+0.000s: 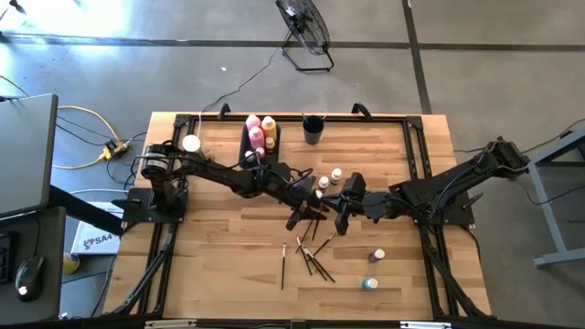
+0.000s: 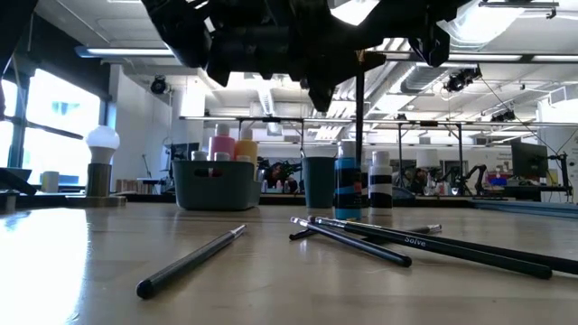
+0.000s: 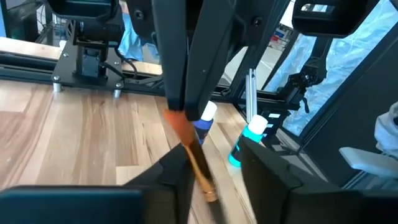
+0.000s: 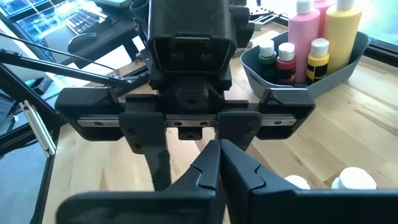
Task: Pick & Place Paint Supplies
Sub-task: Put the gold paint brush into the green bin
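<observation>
Front of worktop (image 1: 219,274): loose paintbrushes (image 1: 309,258) lying flat, a crossed cluster plus one single brush (image 2: 190,262) off to the side, nothing holding them. Just beside the cluster, toward the right arm's side, teal small bottle (image 1: 368,283) and purple small bottle (image 1: 377,256), both upright with white caps, near each other but not touching.

Mid worktop, above the surface: the two grippers meet tip to tip. Right gripper (image 3: 180,112) has its fingers together, clamped on a held paintbrush (image 3: 196,158) with an orange-copper ferrule. The brush hangs tilted down from that pinch. Left gripper (image 3: 214,180) has its fingers apart, one on each side of the brush's lower end, with a gap still showing on one side. Cannot tell if the brush touches the other finger. The right wrist view looks straight at the left gripper's face.

Just past the grippers: two white-capped bottles (image 1: 331,178) standing on the worktop, close together.

Far edge: dark bin (image 1: 249,146) holding tall pink bottle (image 4: 305,31) and tall yellow bottle (image 4: 342,28), both upright, plus green, red and yellow small bottles (image 4: 286,59) inside the same bin. Dark cup (image 1: 313,131) stands near the bin, apart from it. White knob (image 1: 190,143) on a tan base sits at the far corner by the left arm's base.
</observation>
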You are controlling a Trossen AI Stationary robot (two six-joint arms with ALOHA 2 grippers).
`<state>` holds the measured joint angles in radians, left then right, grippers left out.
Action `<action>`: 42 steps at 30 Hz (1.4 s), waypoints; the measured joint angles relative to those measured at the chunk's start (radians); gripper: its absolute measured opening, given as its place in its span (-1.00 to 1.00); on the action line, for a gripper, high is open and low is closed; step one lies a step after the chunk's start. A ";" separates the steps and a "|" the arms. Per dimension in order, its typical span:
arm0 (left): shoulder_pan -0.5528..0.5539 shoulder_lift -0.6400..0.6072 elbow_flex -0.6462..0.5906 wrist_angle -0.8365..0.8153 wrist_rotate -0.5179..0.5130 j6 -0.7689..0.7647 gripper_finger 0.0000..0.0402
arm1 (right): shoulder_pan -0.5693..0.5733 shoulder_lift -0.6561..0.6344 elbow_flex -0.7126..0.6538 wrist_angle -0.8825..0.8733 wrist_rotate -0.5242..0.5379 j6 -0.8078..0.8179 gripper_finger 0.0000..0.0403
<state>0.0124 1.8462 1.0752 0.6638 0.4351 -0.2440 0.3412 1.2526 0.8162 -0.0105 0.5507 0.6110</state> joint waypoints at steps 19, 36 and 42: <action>0.000 0.000 0.000 -0.001 0.047 0.012 -0.92 | 0.000 0.000 0.000 0.026 -0.038 -0.006 -0.98; 0.022 -0.151 -0.002 -0.256 0.175 0.170 -0.93 | 0.007 -0.206 0.000 0.063 -0.209 -0.083 -0.86; 0.019 -0.354 -0.002 -0.550 -0.041 0.385 -0.93 | 0.054 -0.232 0.000 -0.026 -0.145 -0.119 -0.86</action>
<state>0.0312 1.4925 1.0737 0.1139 0.3942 0.1410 0.3954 1.0210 0.8162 -0.0368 0.4053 0.4923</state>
